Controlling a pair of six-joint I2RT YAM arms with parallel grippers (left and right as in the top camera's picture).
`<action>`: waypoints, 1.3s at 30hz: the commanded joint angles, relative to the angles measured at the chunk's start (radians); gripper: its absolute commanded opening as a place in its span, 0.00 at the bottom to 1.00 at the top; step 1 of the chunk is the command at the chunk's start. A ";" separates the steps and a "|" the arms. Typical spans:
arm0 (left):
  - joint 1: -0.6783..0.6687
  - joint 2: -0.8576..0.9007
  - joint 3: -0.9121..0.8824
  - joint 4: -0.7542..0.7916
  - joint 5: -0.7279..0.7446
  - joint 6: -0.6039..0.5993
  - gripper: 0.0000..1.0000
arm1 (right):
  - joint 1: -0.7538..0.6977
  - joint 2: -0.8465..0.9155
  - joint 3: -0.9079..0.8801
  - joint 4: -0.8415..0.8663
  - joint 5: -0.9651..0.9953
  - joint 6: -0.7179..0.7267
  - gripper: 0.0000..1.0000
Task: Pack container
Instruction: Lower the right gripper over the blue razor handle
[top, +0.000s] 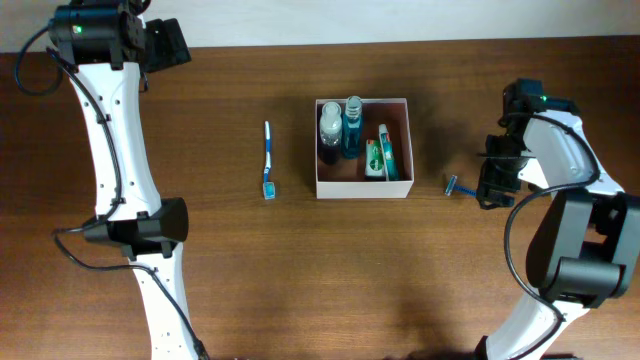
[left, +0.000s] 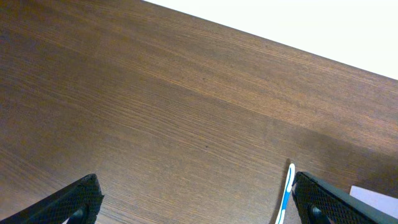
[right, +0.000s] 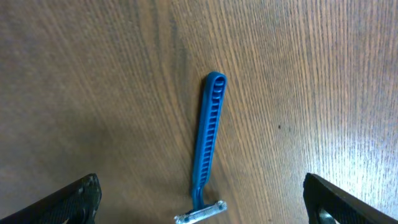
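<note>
**Figure: razor pick-up, three views.** The container (top: 365, 188) stood at mid-table and already held two bottles (top: 340, 130) and a tube (top: 375, 158). A toothbrush (top: 268, 160) lay on the table to its left and a razor (right: 207, 143) just beside its right wall, both outside it.

The right gripper (right: 202, 194) hung over the razor with its jaws spread wide and nothing between them. In the wrist view one finger sat on each side of the blue handle, and the head lay at the gripper's end. The left gripper (left: 196, 194) was likewise parted and empty, at the far left corner with the toothbrush tip and a corner of the container in its view.

We judged the step in hand to be the grasp of the razor, with packing well along and two items left.

We held that a good grasp called for these points:
- The closing line already crossed the handle, so no wrist turn seemed needed.
- Descend straight, centred on the ribbed mid-handle and clear of the head.
- The handle lay flat and thin, so the fingertips had to come almost to the wood before closing.
- An off-centre pinch could spin or skid it away.
- Once it was lifted, the bare floor beside the tube looked the likeliest place to set it.
</note>
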 joint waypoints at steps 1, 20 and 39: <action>0.004 -0.032 -0.002 -0.001 0.003 -0.010 0.99 | 0.006 0.014 -0.023 -0.002 0.001 -0.002 0.99; 0.004 -0.032 -0.002 -0.001 0.003 -0.010 0.99 | 0.006 0.014 -0.122 0.139 0.001 -0.018 0.99; 0.004 -0.032 -0.002 -0.001 0.003 -0.010 0.99 | 0.007 0.065 -0.122 0.138 -0.022 -0.029 0.98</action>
